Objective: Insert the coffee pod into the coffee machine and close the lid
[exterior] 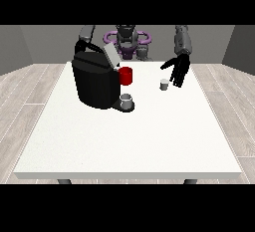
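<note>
Hand [83, 41] at the view's left mostly hidden behind coffee machine [95, 80].

Grey-armed robot [127, 39], purple shoulder rings, black hand [179, 70].

The robot sits small at the far side, its grey and purple torso [126, 39] upright between two raised shoulders. The grey arm at the view's right [182, 39] hangs down from the shoulder and ends in the black hand at the view's right [179, 69], held in the air with fingers spread, straight, pointing downward. The grey arm at the view's left [86, 33] shows only its upper part; its hand is hidden.
</note>
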`<control>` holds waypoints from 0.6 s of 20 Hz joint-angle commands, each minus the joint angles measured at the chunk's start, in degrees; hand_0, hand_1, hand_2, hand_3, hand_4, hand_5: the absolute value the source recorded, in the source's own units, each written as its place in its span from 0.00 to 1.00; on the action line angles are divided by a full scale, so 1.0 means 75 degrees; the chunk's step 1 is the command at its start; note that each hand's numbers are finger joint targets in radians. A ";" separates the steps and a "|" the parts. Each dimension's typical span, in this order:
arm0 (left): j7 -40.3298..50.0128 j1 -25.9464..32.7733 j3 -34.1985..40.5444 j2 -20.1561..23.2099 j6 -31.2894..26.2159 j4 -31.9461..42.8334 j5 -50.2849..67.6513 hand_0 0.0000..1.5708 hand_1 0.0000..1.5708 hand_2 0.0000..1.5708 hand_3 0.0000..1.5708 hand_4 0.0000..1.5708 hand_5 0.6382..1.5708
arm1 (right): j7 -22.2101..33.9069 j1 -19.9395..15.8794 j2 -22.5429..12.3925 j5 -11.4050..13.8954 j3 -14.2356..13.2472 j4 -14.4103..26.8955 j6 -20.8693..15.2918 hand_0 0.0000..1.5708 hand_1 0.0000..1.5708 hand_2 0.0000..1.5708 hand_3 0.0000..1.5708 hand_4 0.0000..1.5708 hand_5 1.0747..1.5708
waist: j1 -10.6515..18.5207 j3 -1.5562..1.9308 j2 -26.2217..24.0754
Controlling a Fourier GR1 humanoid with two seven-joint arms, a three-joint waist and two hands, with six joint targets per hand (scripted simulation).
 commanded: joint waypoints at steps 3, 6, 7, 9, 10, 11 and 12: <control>-0.0355 -0.0671 -0.0184 -0.0274 0.0627 0.0916 -0.0806 0.00 0.00 0.27 0.00 0.00 1.00 | 0.0386 -0.0760 0.0166 -0.0145 -0.0223 0.0438 -0.0050 0.00 0.00 0.00 0.00 0.00 1.00 | 0.0200 0.0001 0.0320; -0.0710 -0.0637 -0.0216 -0.0535 0.1369 0.1318 -0.1218 0.48 0.48 0.56 0.40 0.00 1.00 | 0.0245 -0.0399 0.0087 -0.0169 -0.0103 0.0514 0.0185 0.00 0.00 0.00 0.00 0.00 1.00 | 0.0095 0.0001 0.0211; -0.0109 -0.0810 -0.0423 -0.0788 0.1239 0.0934 -0.1291 0.60 0.60 0.62 0.42 0.00 1.00 | -0.0233 -0.0524 -0.0110 -0.0455 -0.0527 0.1134 0.0361 0.00 0.00 0.00 0.00 0.00 1.00 | 0.0193 0.0006 0.0119; -0.0553 -0.0919 -0.0484 -0.0620 0.1594 0.1426 -0.1700 0.53 0.53 0.58 0.48 0.19 1.00 | 0.0329 -0.0459 0.0282 0.0051 0.0109 0.0687 -0.0070 0.00 0.00 0.00 0.00 0.00 1.00 | 0.0096 0.0001 0.0071; -0.0597 -0.1261 -0.0452 -0.0554 0.1732 0.1333 -0.1775 0.57 0.57 0.61 0.52 0.24 1.00 | -0.0161 -0.0854 0.0110 -0.0145 -0.0242 0.1008 0.0106 0.00 0.00 0.00 0.00 0.00 1.00 | 0.0073 0.0003 0.0569; -0.0851 -0.1204 -0.0377 -0.0120 0.1294 0.1369 -0.1724 0.68 0.68 0.70 0.58 0.29 1.00 | -0.0326 -0.0549 0.0036 -0.0125 -0.0242 0.1135 0.0168 0.00 0.00 0.00 0.00 0.00 1.00 | 0.0216 0.0004 0.0273; -0.1008 -0.1002 -0.0678 -0.0607 0.1955 0.1567 -0.2109 0.68 0.68 0.72 0.59 0.30 1.00 | 0.0269 -0.0602 0.0283 0.0011 0.0098 0.0884 -0.0204 0.00 0.00 0.00 0.00 0.00 1.00 | 0.0172 0.0000 0.0243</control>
